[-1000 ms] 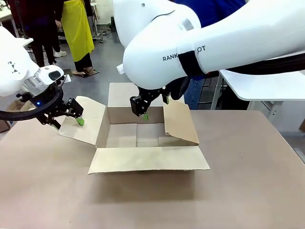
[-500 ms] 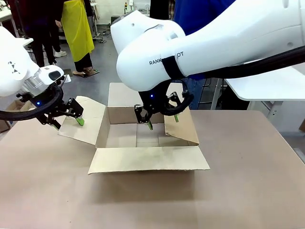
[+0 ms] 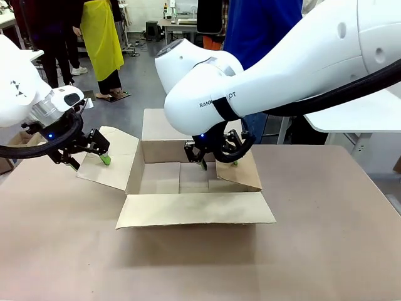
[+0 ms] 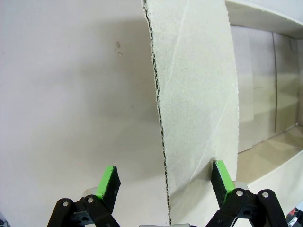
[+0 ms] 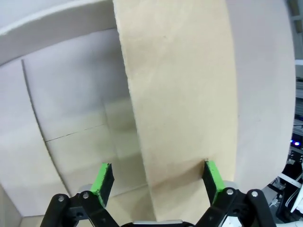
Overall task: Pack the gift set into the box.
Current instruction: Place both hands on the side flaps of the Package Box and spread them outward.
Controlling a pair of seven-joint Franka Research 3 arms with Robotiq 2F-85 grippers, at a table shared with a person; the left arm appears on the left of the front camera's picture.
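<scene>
Left pincer [image 4: 163, 171], right pincer [image 5: 157, 171] gape astride box [image 3: 194, 210] flaps — arm [image 3: 282, 56] lettered "RANK"

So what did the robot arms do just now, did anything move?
The right gripper slid from the back of the box over to its right flap and went a little lower. Its open fingers now sit either side of that flap. Nothing was grabbed or dropped. The left gripper stayed open around the left flap, and the box did not move.
</scene>
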